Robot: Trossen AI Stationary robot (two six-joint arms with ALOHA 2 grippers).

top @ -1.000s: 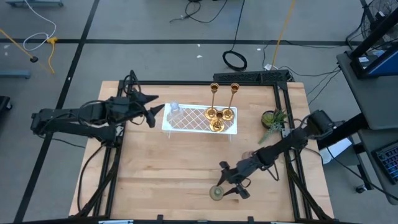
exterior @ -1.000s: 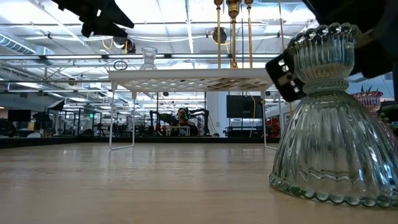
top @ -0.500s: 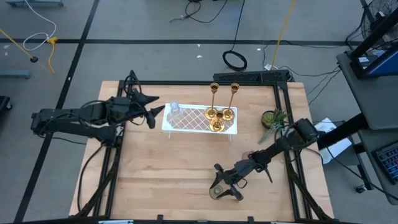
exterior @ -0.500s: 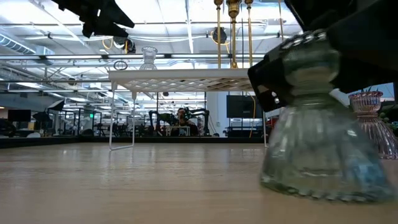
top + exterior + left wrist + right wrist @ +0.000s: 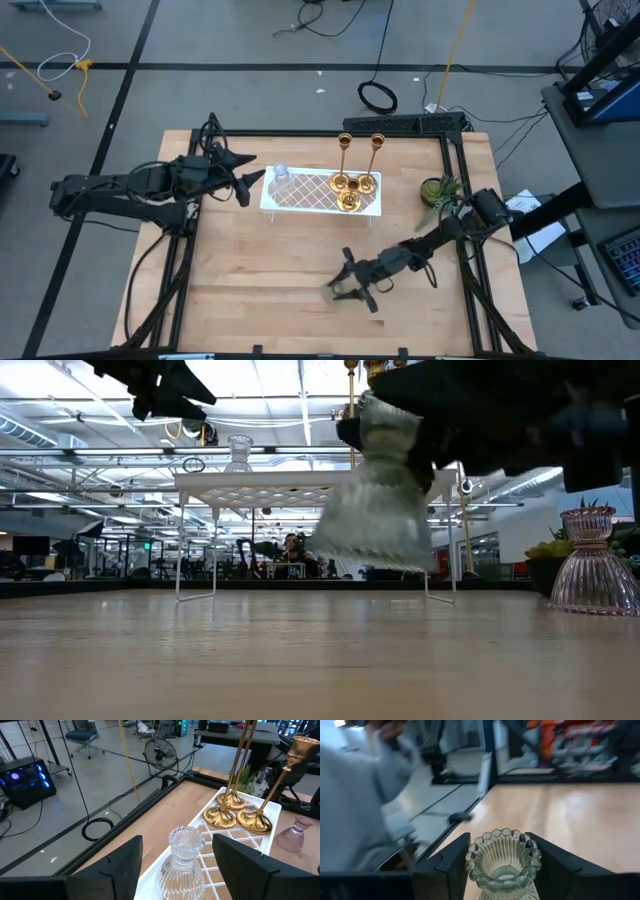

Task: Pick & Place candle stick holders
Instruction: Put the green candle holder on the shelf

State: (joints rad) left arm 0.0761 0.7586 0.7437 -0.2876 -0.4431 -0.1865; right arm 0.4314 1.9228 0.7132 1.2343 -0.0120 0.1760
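Observation:
My right gripper [image 5: 350, 284] is shut on a clear greenish ribbed glass candle stick holder [image 5: 375, 490], which hangs above the table near its front middle. A pink glass holder [image 5: 593, 560] stands on its base on the table at the right. On the white lattice tray [image 5: 300, 195] stand several gold brass holders [image 5: 348, 188] and, at the left end, a clear glass holder [image 5: 184, 857]. My left gripper [image 5: 243, 183] hovers open by the tray's left end, with its fingers either side of that clear holder and short of it. My right gripper pinches the greenish holder between its two fingers [image 5: 445, 870] at the cup, just under the beaded rim [image 5: 502, 851]. The fingers come about level from the table's right side. The holder is lifted clear of the table, a little tilted, with its wide skirt [image 5: 365, 535] hanging below.
A small potted plant [image 5: 440, 192] stands at the right, behind my right arm. The tray stands on thin wire legs [image 5: 180, 560] at the far middle. Bare wood lies across the table's left and near parts. A black frame rail runs around the table.
My right gripper has tipped up from slanting down to about level and gone toward the table's left and a little toward the far edge. The greenish holder, which stood on its base on the table, slid left and is now lifted clear and slightly tipped.

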